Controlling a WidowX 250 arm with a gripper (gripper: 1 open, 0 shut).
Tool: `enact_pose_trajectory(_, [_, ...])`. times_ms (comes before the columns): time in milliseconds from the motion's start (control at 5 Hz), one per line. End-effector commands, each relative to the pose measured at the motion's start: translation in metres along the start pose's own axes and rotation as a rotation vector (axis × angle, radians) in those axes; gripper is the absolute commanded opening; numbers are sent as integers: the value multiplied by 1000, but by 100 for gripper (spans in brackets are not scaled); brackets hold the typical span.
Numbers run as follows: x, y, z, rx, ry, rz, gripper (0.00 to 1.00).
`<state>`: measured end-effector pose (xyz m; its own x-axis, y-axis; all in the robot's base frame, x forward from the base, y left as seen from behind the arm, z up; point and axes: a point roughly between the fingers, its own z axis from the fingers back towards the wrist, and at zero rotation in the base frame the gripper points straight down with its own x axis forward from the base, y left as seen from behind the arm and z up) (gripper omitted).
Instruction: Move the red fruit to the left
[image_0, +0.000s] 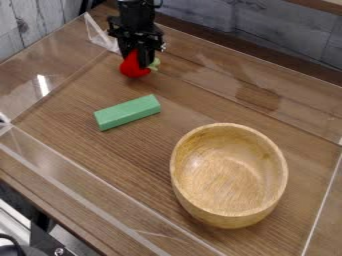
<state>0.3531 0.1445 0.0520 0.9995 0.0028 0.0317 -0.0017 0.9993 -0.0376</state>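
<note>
I see even, soft light, low resolution; glare streaks on the clear wall (54, 60) along the table (80, 160) far-left edge, faint shadows.

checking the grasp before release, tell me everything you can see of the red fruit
The red fruit is small, round and glossy, like a plastic toy, with a bit of green at its right side. It sits at the far left of the wooden table, low to or on the surface; contact there cannot be told. The black gripper comes straight down on it, fingers closed around its top and hiding the upper part. It lies beyond the green block, apart from it.
</note>
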Motion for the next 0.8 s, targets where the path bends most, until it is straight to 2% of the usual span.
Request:
enact_pose_trajectory(0, [7, 11, 12, 8, -38, -63, 0])
enact_pose_trajectory(200, [9, 14, 12, -8, -34, -131, 0])
enact_pose_trajectory(400, [7, 21, 18, -20, -34, -93, 0])
enact_pose_trajectory(600, [6, 20, 19, -23, -19, -77, 0])
